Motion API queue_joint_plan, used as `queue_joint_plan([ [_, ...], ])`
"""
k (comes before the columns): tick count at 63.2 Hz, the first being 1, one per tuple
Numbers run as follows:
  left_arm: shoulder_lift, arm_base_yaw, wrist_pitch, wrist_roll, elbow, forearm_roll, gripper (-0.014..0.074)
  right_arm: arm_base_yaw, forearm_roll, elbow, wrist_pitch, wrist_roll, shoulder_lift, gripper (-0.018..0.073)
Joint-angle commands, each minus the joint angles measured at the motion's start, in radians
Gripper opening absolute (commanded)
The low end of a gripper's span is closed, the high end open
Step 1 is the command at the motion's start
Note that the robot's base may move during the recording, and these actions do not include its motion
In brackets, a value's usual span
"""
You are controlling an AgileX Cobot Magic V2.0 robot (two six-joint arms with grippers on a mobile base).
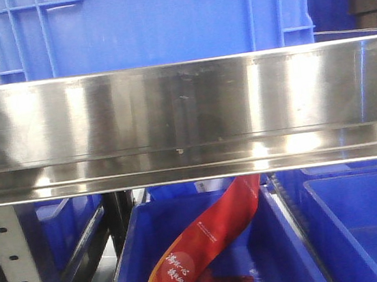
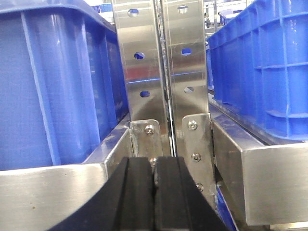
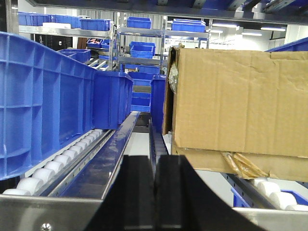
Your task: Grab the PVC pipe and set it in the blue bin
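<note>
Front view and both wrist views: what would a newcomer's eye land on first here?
In the front view, a broad shiny steel rail fills the middle, with a red printed banner curling in the blue plastic bin below it. In the right wrist view, a big brown cardboard box sits on the rollers at right. Both pairs of black fingers are closed and empty; no PVC pipe shows.

Glossy steel rail [image 1: 184, 104], plastic bin [image 1: 146, 22]

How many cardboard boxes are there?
1. The cardboard box sits on the rollers at the right of the right wrist view, across from the blue bins. Others may be hidden.
</note>
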Motion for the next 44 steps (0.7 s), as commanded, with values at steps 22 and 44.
queue_joint_plan([
  [22,-0.006,-0.003,-0.017,-0.007,-0.001,-0.005,-0.0111,-0.006,-0.008,0.031,-0.021,0.000,-0.003,-0.0161],
  [44,-0.006,-0.003,-0.017,-0.007,-0.001,-0.005,-0.0111,-0.006,-0.008,0.031,-0.054,0.000,-0.003,-0.0161],
])
